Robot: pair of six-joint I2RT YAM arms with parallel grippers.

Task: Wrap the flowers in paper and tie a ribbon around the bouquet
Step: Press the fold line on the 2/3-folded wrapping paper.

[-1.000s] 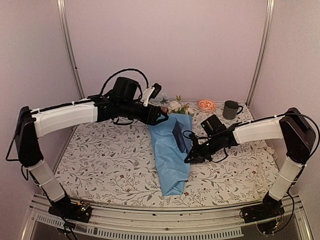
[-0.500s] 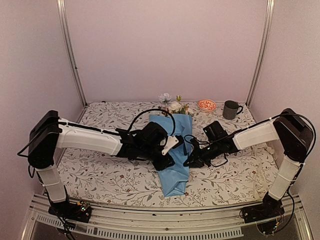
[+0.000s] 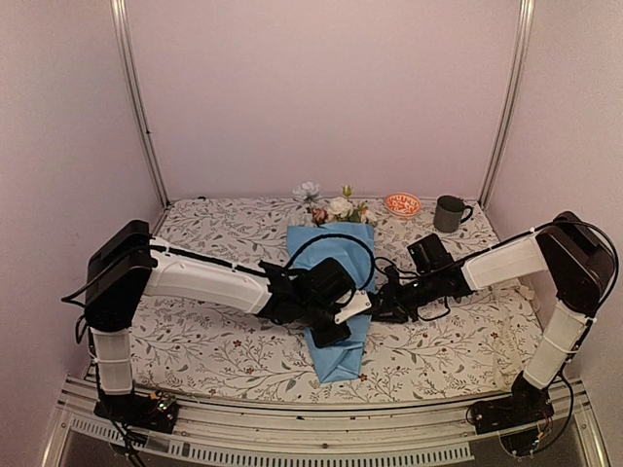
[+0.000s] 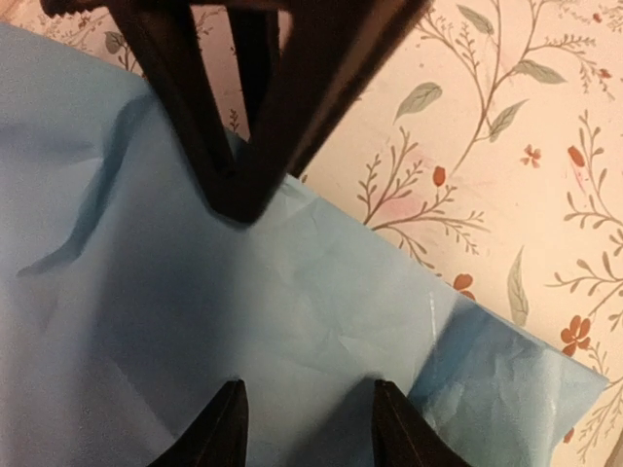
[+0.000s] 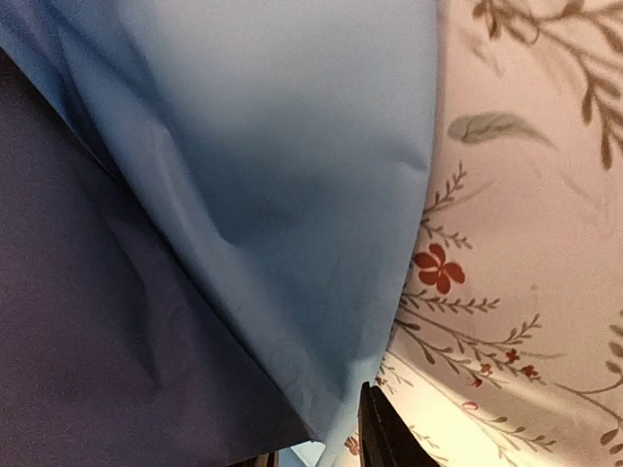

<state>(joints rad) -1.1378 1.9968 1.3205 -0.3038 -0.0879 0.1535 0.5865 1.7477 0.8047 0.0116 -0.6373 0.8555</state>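
Item: paper (image 3: 337, 358), light blue outer face, rolled lengthwise into a long narrow wrap and lying flat, its narrow end towards the arm bases. Contents: flowers (image 3: 336, 207), white, cream and pink heads with green leaves, protruding from the paper's far, wider end. Dark navy inner face was visible in the right wrist view beside a loose light blue fold. Left gripper (image 4: 310, 433): positioned over the paper's middle, reaching in from the paper's left side; its two black fingertips (image 4: 226, 428) stood partly apart with smooth, creased blue sheet showing between them; nothing was clamped, and whether the tips rested on the sheet or just above it could not be told. Right gripper (image 3: 377, 307): at the paper's right edge, level with the paper's middle and just beside the left gripper; one fingertip (image 5: 380, 433) showed at the paper's edge with the corner of the blue fold dropping into the gap beside it; whether that fold was pinched or free could not be told. Support: white leaf-printed tablecloth (image 3: 214, 292), beneath the paper and extending to every side of it. Other pieces: orange patterned bowl (image 3: 402, 203), beyond the paper's far right corner, near the flowers; dark mug (image 3: 449, 213), further right of the paper than the bowl.
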